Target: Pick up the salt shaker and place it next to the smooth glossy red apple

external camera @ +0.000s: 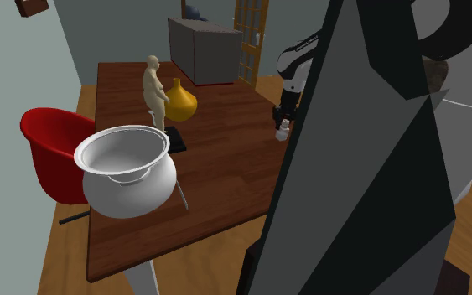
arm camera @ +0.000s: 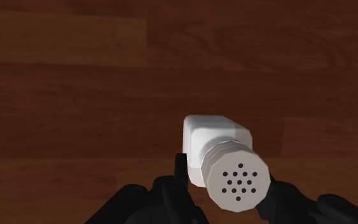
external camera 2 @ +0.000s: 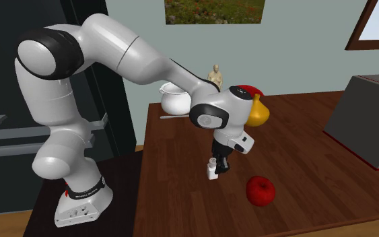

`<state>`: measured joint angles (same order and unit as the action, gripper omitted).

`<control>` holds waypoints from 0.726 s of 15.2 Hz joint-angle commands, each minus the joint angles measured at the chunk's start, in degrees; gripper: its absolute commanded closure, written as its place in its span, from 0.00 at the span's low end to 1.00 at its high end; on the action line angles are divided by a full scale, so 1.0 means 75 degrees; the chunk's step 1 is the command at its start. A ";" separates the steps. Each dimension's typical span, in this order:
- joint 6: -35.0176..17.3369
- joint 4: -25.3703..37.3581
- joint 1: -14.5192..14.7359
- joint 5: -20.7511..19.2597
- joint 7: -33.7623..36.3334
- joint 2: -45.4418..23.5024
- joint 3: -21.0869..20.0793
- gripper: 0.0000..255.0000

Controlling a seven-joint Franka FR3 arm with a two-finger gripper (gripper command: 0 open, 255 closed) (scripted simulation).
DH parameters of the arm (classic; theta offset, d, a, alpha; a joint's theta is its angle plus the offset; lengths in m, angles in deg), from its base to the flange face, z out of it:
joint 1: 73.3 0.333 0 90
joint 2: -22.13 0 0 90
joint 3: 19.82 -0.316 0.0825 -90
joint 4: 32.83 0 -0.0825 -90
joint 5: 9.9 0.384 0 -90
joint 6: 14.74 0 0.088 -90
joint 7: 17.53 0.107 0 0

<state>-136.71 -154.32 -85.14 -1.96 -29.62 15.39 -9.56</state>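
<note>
Pinching the small white square-bodied salt shaker point(arm camera: 217, 137) with its round perforated cap, my black two-finger gripper point(arm camera: 228, 194) clasps it from both sides above the dark brown wooden table point(external camera 2: 316, 155). In the second exterior view the shaker is at the frame's lower middle, near the glossy red apple point(external camera 2: 260, 190) to its right but apart from it. I cannot tell whether it touches the table.

table point(external camera: 225, 176): made of brown wood | white pot point(external camera: 129, 172): set near one end, close to the edge | tan statue point(external camera: 154, 88): stood on a black base point(external camera: 173, 141) just behind the pot | yellow vase point(external camera: 180, 100): placed beside the statue | grey box point(external camera: 204, 50): set at the far end | red apple point(external camera 2: 260, 190): laid on bare wood, well apart from the pot
</note>
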 commanded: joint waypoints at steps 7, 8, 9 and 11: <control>0.0244 0.0145 -0.0008 -0.0042 0.0027 0.0103 0.0015 0.00; 0.0491 0.0301 -0.0017 -0.0081 0.0052 0.0196 0.0028 0.00; 0.0738 0.0466 -0.0026 -0.0116 0.0075 0.0279 0.0041 0.00; 0.0933 0.0604 -0.0033 -0.0140 0.0091 0.0338 0.0050 0.00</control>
<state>-130.60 -150.41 -85.38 -2.91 -29.04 17.74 -9.20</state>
